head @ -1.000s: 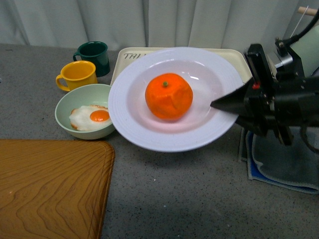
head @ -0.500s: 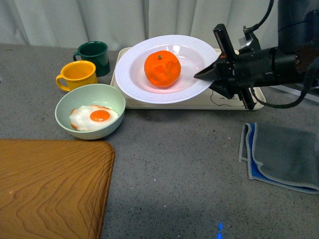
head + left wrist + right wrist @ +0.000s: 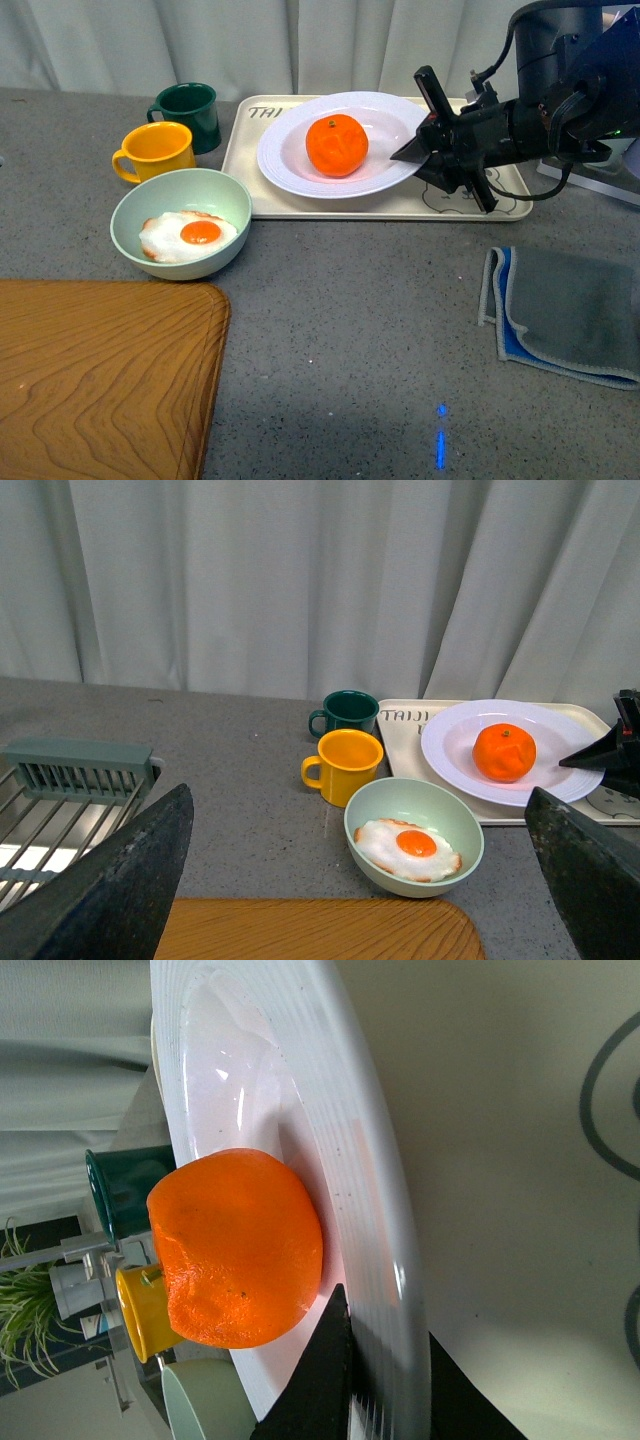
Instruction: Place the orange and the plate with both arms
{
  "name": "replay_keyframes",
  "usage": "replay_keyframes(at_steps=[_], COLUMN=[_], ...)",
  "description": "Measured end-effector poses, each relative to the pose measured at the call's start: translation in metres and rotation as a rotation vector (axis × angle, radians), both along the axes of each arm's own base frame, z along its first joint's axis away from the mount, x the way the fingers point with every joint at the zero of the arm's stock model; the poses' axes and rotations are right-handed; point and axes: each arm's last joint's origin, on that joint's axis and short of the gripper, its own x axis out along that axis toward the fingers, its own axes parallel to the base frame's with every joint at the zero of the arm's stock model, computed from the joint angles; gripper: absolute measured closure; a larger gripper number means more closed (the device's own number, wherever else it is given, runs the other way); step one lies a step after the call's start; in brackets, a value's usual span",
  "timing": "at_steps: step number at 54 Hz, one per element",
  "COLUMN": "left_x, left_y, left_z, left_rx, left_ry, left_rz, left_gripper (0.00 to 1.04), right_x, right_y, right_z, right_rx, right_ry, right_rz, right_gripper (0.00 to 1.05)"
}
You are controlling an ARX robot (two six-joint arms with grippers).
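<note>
The front view looks down across the counter toward the curtain. The left wrist view sits farther back, lower, sharing the plate and orange. The right wrist view crowds them, seemingly turned sideways.

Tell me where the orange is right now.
Front view: the orange sits in the white plate over the tray at the back, right of the green mug. The right gripper pinches the plate's right rim.

My grey bench bears a beige rectangular tray, pale green bowl, yellow mug, dark green mug, wooden board, grey cloth.
</note>
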Motion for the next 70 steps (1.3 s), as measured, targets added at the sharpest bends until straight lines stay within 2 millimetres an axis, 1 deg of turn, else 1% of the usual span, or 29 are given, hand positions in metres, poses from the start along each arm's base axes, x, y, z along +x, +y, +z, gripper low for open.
replay_keyframes(at_steps=[4, 5, 7, 8, 10, 14, 19, 21, 22, 25, 26, 27, 28, 29, 31, 32, 33, 34, 36, 39, 41, 44, 46, 47, 52, 57, 62, 66, 70], left_x=[0.0, 0.0, 0.0, 0.0, 0.0, 0.0, 0.0, 0.0, 0.0, 0.0, 0.0, 0.0, 0.0, 0.0, 0.0, 0.0, 0.0, 0.0, 0.0, 0.0, 0.0, 0.0, 0.0, 0.0, 0.0, 0.0, 0.0, 0.0, 0.0], left_y=[0.0, 0.0, 0.0, 0.0, 0.0, 0.0, 0.0, 0.0, 0.0, 0.0, 0.0, 0.0, 0.0, 0.0, 0.0, 0.0, 0.0, 0.0, 0.0, 0.0, 0.0, 0.0, 0.0, 0.0, 0.0, 0.0, 0.0, 0.0, 0.0], left_z=[0.0, 0.0, 0.0, 0.0, 0.0, 0.0, 0.0, 0.0, 0.0, 0.0, 0.0, 0.0, 0.0, 0.0, 0.0, 0.0, 0.0, 0.0, 0.0, 0.0, 0.0, 0.0, 0.0, 0.0, 0.0, 0.0, 0.0, 0.0, 0.0], left_rx=[0.0, 0.0, 0.0, 0.0, 0.0, 0.0, 0.0, 0.0, 0.0, 0.0, 0.0, 0.0, 0.0, 0.0, 0.0, 0.0, 0.0, 0.0, 0.0, 0.0, 0.0, 0.0, 0.0, 0.0, 0.0, 0.0, 0.0, 0.0, 0.0], left_ry=[0.0, 0.0, 0.0, 0.0, 0.0, 0.0, 0.0, 0.0, 0.0, 0.0, 0.0, 0.0, 0.0, 0.0, 0.0, 0.0, 0.0, 0.0, 0.0, 0.001, 0.001, 0.001, 0.001, 0.001, 0.001, 0.001, 0.001, 0.001, 0.001], left_rz=[0.0, 0.0, 0.0, 0.0, 0.0, 0.0, 0.0, 0.0, 0.0, 0.0, 0.0, 0.0, 0.0, 0.0, -0.002, -0.002, -0.001, 0.0, 0.001, 0.002, 0.002, 0.001, 0.001, 0.001, 0.001, 0.001, 0.001, 0.001, 0.001], left_gripper=[0.07, 0.07, 0.07, 0.07, 0.07, 0.07, 0.07, 0.07, 0.07, 0.07, 0.07, 0.07, 0.07, 0.07, 0.07, 0.07, 0.07, 0.07, 0.07, 0.07, 0.07, 0.07, 0.07, 0.07, 0.07, 0.07, 0.07, 0.07, 0.07], right_x=[-0.008, -0.012, -0.018, -0.022, -0.026, -0.036, -0.049, -0.057, -0.06, -0.074, -0.082, -0.086, -0.093, -0.098, -0.111, -0.114, -0.126, -0.13, -0.144, -0.157, -0.168, -0.178, -0.189, -0.191, -0.215, -0.231, -0.248, -0.258, -0.267], right_y=[-0.005, -0.007, -0.009, -0.012, -0.014, -0.019, -0.024, -0.028, -0.028, -0.031, -0.033, -0.033, -0.034, -0.035, -0.039, -0.04, -0.044, -0.046, -0.051, -0.056, -0.06, -0.063, -0.066, -0.067, -0.072, -0.076, -0.079, -0.081, -0.088], right_z=[-0.002, -0.002, 0.0, 0.003, 0.008, 0.023, 0.04, 0.05, 0.052, 0.064, 0.07, 0.07, 0.071, 0.072, 0.073, 0.073, 0.074, 0.075, 0.08, 0.088, 0.097, 0.103, 0.107, 0.107, 0.105, 0.106, 0.11, 0.111, 0.115], right_rx=[0.007, 0.008, 0.0, -0.014, -0.036, -0.093, -0.147, -0.175, -0.18, -0.229, -0.267, -0.324, -0.434, -0.528, -0.666, -0.716, -0.798, -0.823, -0.887, -0.919, -0.939, -0.956, -0.969, -0.971, -0.992, -0.995, -0.998, -0.999, -0.992], right_ry=[-0.004, -0.007, -0.01, -0.014, -0.025, -0.074, -0.145, -0.169, -0.176, -0.222, -0.251, -0.303, -0.434, -0.529, -0.679, -0.714, -0.794, -0.816, -0.895, -0.963, -1.006, -1.031, -1.042, -1.041, -1.023, -1.019, -1.026, -1.026, -1.011], right_rz=[-0.007, -0.011, -0.014, -0.018, -0.022, -0.022, -0.021, -0.015, -0.013, -0.006, -0.006, -0.02, -0.081, -0.116, -0.2, -0.221, -0.262, -0.276, -0.314, -0.333, -0.35, -0.355, -0.351, -0.351, -0.328, -0.318, -0.316, -0.318, -0.292], right_gripper=[0.76, 0.71, 0.64, 0.58, 0.53, 0.41, 0.28, 0.21, 0.19, 0.09, 0.08, 0.09, 0.14, 0.18, 0.25, 0.27, 0.32, 0.34, 0.41, 0.48, 0.55, 0.62, 0.7, 0.71, 0.89, 1.03, 1.04, 1.04, 1.04])
